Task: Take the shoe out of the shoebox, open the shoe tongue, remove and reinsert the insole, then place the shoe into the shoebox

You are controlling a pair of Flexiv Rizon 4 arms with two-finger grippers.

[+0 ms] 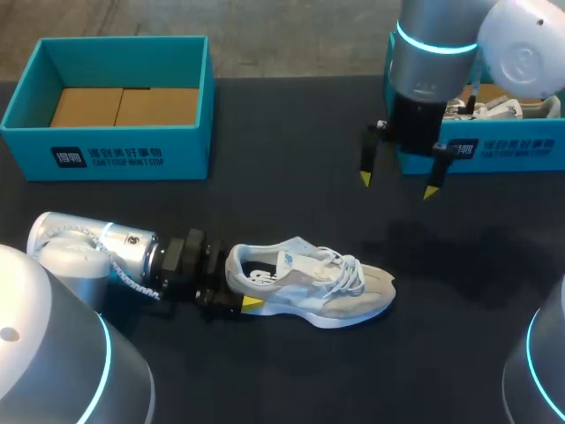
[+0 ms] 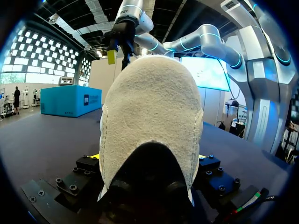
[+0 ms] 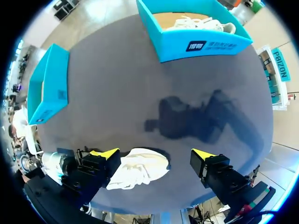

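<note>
Heel of shoe (image 1: 311, 284) in left tool (image 1: 240, 287)

white shoe (image 3: 138, 170) on dark table (image 3: 117, 84) under right gripper (image 3: 154, 154), fingers (image 3: 106, 154) spread, teal shoebox (image 3: 196, 42) ahead, second shoebox (image 3: 46, 88) aside

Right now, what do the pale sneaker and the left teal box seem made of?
Pale grey low sneaker: suede-like upper, fuzzy nap at the heel; smooth white sole, likely rubber or foam. Teal open shoebox: probably matte cardboard; plain brown floor inside.

Silver-grey rounded arms (image 1: 88, 254) bear glowing cyan rings, ending in black fingers (image 1: 365, 173) tipped bright yellow.
</note>
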